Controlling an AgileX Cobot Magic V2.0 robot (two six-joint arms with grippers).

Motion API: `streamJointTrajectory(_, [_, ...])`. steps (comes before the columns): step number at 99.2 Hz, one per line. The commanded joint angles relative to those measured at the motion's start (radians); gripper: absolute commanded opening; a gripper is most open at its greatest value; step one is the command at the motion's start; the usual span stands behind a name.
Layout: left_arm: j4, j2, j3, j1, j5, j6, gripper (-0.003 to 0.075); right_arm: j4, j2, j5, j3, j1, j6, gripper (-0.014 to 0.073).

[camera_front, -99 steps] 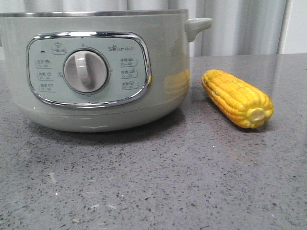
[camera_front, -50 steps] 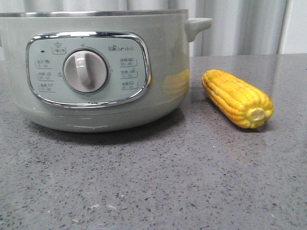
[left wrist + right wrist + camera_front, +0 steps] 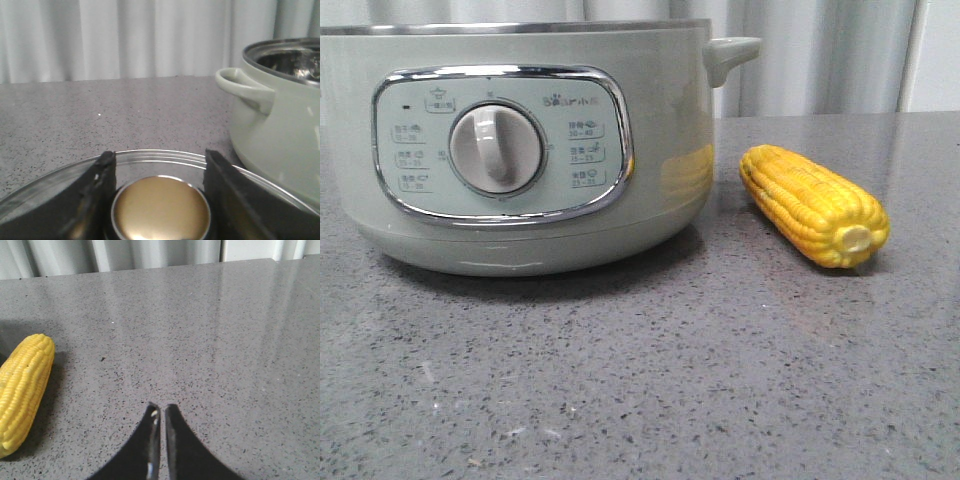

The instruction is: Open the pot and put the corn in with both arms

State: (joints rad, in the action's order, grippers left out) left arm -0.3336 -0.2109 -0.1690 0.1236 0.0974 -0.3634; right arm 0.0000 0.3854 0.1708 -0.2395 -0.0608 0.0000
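Note:
The pale green pot (image 3: 520, 150) stands at the left of the front view with no lid on, its steel rim bare. In the left wrist view the pot (image 3: 280, 135) shows its side handle and shiny inside. My left gripper (image 3: 157, 155) has its fingers against both sides of the gold knob (image 3: 160, 210) of a glass lid (image 3: 35, 197), low over the table beside the pot. The yellow corn (image 3: 815, 205) lies on the table right of the pot. My right gripper (image 3: 161, 407) is shut and empty, above the table to the side of the corn (image 3: 22, 390).
The grey speckled table (image 3: 670, 380) runs in front of the pot and the corn. A pale curtain (image 3: 820, 50) hangs behind the table. Neither arm shows in the front view.
The pot has shifted very slightly to the left in the front view. The corn has not moved.

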Motion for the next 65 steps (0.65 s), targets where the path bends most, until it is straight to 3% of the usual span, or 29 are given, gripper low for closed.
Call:
streamJointTrajectory(1, [0.067,-0.025,-0.034,-0.039,-0.216,-0.008,-0.0020,0.000,0.012,-0.086,-0.032,-0.007,-0.007,-0.0057])
streamJointTrajectory(15, [0.098,-0.126,-0.034,-0.060,-0.245,-0.008,-0.0020,0.000,0.012,-0.086,-0.032,-0.007,-0.007,-0.0057])
streamJointTrajectory(27, [0.100,-0.255,-0.034,-0.061,-0.371,-0.008,-0.0020,0.000,0.012,-0.084,-0.032,-0.007,-0.007,-0.0057])
streamJointTrajectory(54, [0.176,-0.620,-0.036,-0.105,-0.695,0.074,-0.0020,0.000,0.012,-0.084,-0.032,-0.007,-0.007,-0.0057])
streamJointTrajectory(65, [0.176,-0.779,-0.036,-0.124,-0.901,0.076,-0.0020,0.000,0.012,-0.084,-0.032,-0.007,-0.007,-0.0057])
